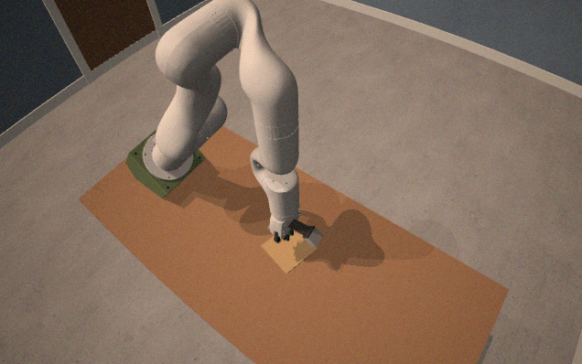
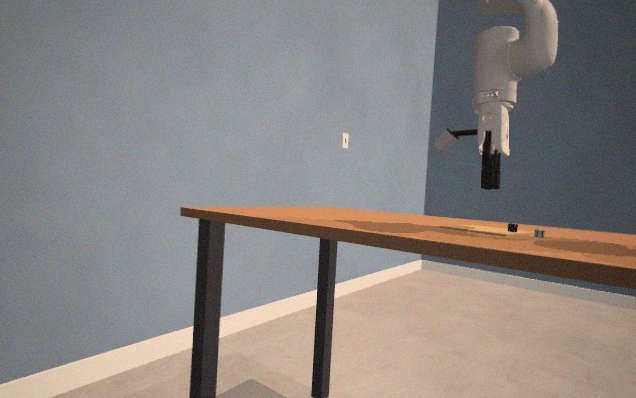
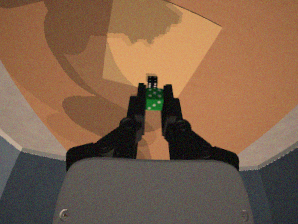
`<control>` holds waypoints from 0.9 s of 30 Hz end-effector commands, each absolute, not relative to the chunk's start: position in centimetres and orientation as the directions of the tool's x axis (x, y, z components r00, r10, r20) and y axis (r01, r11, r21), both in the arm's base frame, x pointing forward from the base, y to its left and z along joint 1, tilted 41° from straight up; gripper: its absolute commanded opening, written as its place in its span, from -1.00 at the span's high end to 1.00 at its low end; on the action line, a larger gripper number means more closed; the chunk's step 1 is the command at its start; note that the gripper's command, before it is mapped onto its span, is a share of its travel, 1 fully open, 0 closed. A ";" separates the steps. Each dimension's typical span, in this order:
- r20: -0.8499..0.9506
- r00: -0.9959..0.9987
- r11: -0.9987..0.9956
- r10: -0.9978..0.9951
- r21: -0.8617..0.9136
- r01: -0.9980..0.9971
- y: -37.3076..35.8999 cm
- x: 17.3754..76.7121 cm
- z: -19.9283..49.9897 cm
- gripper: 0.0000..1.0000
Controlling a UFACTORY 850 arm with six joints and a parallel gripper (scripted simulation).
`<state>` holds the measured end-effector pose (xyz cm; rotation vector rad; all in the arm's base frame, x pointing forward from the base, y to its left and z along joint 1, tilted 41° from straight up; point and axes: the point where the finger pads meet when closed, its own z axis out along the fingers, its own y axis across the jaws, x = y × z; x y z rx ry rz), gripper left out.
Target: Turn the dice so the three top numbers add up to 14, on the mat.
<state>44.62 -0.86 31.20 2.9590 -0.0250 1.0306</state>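
My gripper (image 1: 283, 237) (image 2: 490, 186) (image 3: 154, 94) is shut on a green die (image 3: 154, 102) and holds it high above the table. The light tan mat (image 1: 284, 260) (image 2: 480, 230) (image 3: 196, 36) lies flat below it. A black die (image 2: 512, 227) (image 3: 152, 82) sits on the mat; in the wrist view it peeks out just past my fingertips. A grey die (image 2: 539, 233) sits to the right of the black one, seemingly just off the mat's edge. In the top view the arm hides the dice on the table.
The brown table top (image 1: 366, 311) (image 2: 350, 232) (image 3: 266, 16) carries only the mat, dice and arm. The arm's green base (image 1: 137, 166) stands at one end. The wrist camera housing (image 1: 313, 234) (image 2: 444, 140) sticks out sideways from the gripper.
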 end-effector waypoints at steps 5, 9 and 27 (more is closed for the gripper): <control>0.649 0.760 -0.999 -0.012 0.016 -0.029 -0.9 45.3 30.4 0.78; 0.649 0.760 -0.999 -0.012 0.016 -0.029 -0.9 46.1 29.5 0.78; 0.649 0.760 -0.999 -0.012 0.016 -0.029 -1.0 49.8 25.1 0.78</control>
